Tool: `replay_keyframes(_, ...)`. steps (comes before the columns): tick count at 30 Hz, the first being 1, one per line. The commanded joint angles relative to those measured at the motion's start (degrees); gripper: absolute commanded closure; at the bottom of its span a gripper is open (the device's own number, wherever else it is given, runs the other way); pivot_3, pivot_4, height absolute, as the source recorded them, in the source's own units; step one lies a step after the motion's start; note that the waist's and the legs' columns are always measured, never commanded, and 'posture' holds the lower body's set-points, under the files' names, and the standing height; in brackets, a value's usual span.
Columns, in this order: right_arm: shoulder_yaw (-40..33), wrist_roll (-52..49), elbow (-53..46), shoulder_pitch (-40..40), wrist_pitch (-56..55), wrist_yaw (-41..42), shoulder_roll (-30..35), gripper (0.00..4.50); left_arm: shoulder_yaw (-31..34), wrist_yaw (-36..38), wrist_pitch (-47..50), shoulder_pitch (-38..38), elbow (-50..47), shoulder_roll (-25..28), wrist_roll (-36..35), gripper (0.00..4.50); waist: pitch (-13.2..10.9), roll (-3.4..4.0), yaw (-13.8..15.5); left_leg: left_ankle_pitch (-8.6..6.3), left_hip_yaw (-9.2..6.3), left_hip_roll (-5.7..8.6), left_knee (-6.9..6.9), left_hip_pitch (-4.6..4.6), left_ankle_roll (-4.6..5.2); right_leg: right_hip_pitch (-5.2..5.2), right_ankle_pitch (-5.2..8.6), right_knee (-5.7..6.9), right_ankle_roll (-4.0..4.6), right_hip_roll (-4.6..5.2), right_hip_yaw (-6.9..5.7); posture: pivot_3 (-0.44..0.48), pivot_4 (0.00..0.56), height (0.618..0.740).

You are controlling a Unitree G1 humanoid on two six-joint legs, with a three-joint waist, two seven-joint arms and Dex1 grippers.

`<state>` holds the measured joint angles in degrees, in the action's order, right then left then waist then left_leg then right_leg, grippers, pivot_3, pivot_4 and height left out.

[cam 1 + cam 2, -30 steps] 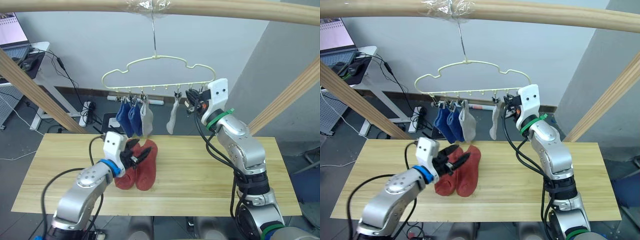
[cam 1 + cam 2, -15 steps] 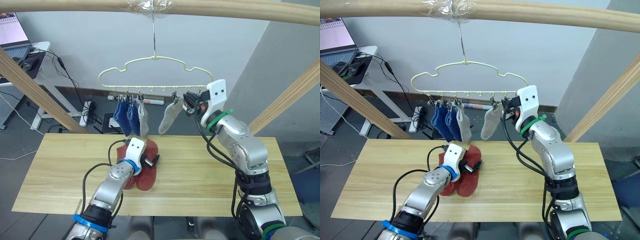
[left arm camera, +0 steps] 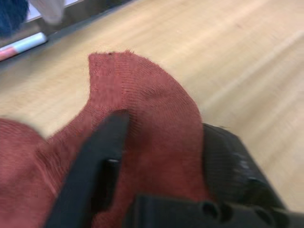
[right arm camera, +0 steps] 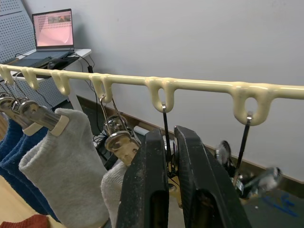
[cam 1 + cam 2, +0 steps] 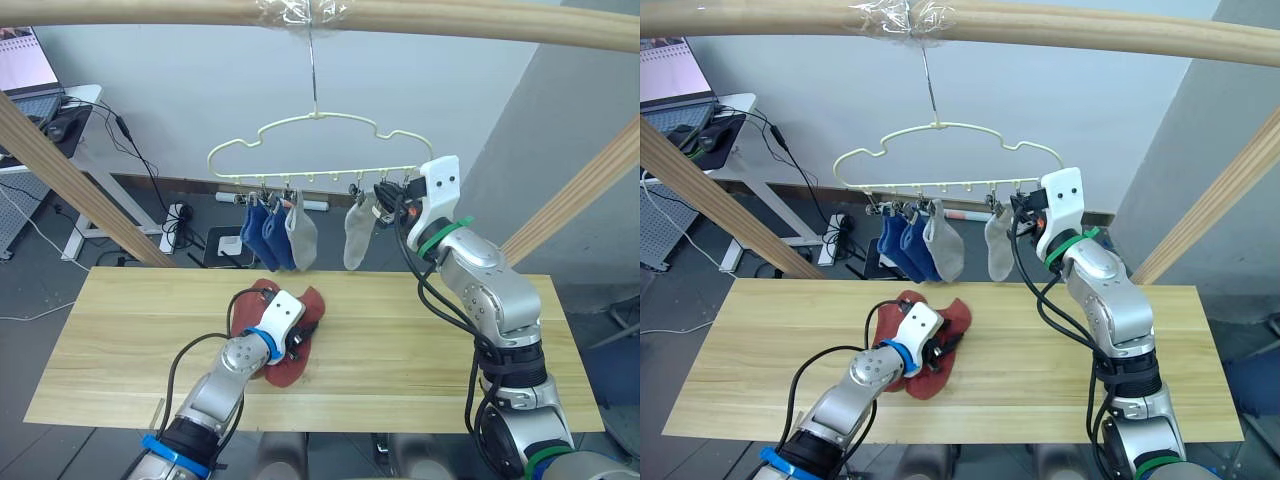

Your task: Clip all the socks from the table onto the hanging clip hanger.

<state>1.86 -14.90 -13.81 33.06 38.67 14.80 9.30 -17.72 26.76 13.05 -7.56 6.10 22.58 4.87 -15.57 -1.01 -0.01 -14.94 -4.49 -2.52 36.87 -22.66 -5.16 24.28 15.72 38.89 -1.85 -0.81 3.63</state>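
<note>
Two rust-red socks [image 5: 312, 300] lie bunched on the pale wooden table [image 5: 130, 330]. My left gripper [image 5: 300, 337] rests on them, and in the left wrist view the red sock [image 3: 152, 118] lies between my still-open fingers [image 3: 102, 175]. The pale-yellow clip hanger [image 5: 315, 122] hangs from the top pole. Two blue socks [image 5: 262, 232] and two grey socks [image 5: 300, 235] are clipped to it. My right gripper [image 4: 165, 133] is up at the hanger's right end, shut on the wire of a free metal clip [image 4: 164, 114], beside the second grey sock [image 5: 357, 237].
A round wooden pole [image 5: 480, 22] spans the top, with slanted poles at the left [image 5: 70, 180] and right [image 5: 585, 185]. A desk with a laptop [image 5: 25, 70] stands at the back left, and cables lie on the floor behind the table.
My left gripper has come down onto the red socks and is closing, bunching the top one. The hanger and its hanging socks swung left, then back right, with my right gripper holding at the clip.
</note>
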Motion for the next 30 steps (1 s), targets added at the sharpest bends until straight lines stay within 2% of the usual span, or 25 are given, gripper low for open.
replay_keyframes(1, -2.42, -2.34, 0.21, -0.63, 3.27, 1.46, 1.75, 4.50, 0.07, 0.67, 2.30, 2.71, -1.05, -1.53, -0.89, 3.63, 0.00, 0.00, 0.05, 0.00, 0.00, 0.00, 0.01, 0.00, 0.00, -0.01, 0.00, 0.00, 0.00, 0.00, 0.00, 0.087, 0.281, 0.740)
replay_keyframes(4, -4.32, -4.51, 0.83, -0.14, 6.18, 2.14, 3.07, 4.50, 1.18, 1.42, 1.83, 3.04, -2.42, -2.78, -2.28, 4.48, 0.00, 0.00, 0.08, 0.00, -0.01, 0.02, 0.03, 0.00, 0.00, -0.05, 0.00, -0.02, 0.00, 0.01, -0.01, 0.090, 0.276, 0.740)
replay_keyframes(9, -10.71, -10.57, 2.63, 3.58, 16.13, 0.06, 2.66, 4.50, 4.50, 3.59, -3.26, 3.05, -5.90, -6.46, -8.56, 4.48, 0.00, -0.01, 0.23, 0.00, -0.04, 0.02, 0.05, -0.03, 0.00, -0.05, 0.00, -0.02, 0.00, 0.02, -0.04, 0.090, 0.271, 0.740)
replay_keyframes(13, -22.10, -18.73, 4.67, 10.02, 31.54, -6.28, -1.64, 4.50, 8.08, 6.40, -7.17, 3.02, -13.13, -10.68, -17.17, 4.48, 0.01, -0.02, 0.46, 0.00, -0.08, 0.03, 0.07, -0.11, 0.00, -0.03, -0.05, -0.03, 0.08, 0.06, -0.07, 0.089, 0.263, 0.740)
replay_keyframes(16, -30.44, -21.80, 5.53, 15.41, 44.76, -9.88, -4.49, 4.50, 8.13, 6.04, -9.03, 2.33, -17.72, -11.54, -17.51, 4.48, 0.01, 0.00, 0.52, 0.00, -0.09, 0.02, 0.06, -0.10, 0.01, -0.03, -0.18, -0.01, 0.30, 0.05, -0.09, 0.085, 0.257, 0.740)
replay_keyframes(19, -36.69, -21.70, 5.82, 19.36, 52.16, -12.91, -7.06, 4.50, 7.49, 4.91, -10.14, 0.67, -19.84, -12.02, -15.90, 4.48, 0.02, 0.01, 0.53, 0.00, -0.10, 0.05, 0.04, -0.12, 0.01, -0.03, -0.18, -0.05, 0.31, 0.05, -0.10, 0.081, 0.255, 0.740)
replay_keyframes(25, -44.23, -25.21, 7.50, 22.74, 53.83, -21.67, -11.95, 4.50, 7.01, 1.19, -11.65, -3.43, -19.44, -14.08, -13.01, 4.48, 0.02, 0.01, 0.47, 0.00, -0.10, 0.09, 0.05, -0.19, 0.03, -0.01, -0.18, -0.11, 0.30, 0.05, -0.09, 0.080, 0.259, 0.740)
replay_keyframes(30, -47.18, -29.40, 8.37, 23.91, 53.83, -28.32, -13.88, 4.50, 6.12, 0.59, -12.62, -4.82, -17.78, -14.49, -11.42, 4.48, 0.02, 0.01, 0.40, 0.00, -0.09, 0.09, 0.04, -0.19, 0.04, 0.00, -0.18, -0.10, 0.30, 0.04, -0.08, 0.078, 0.263, 0.740)
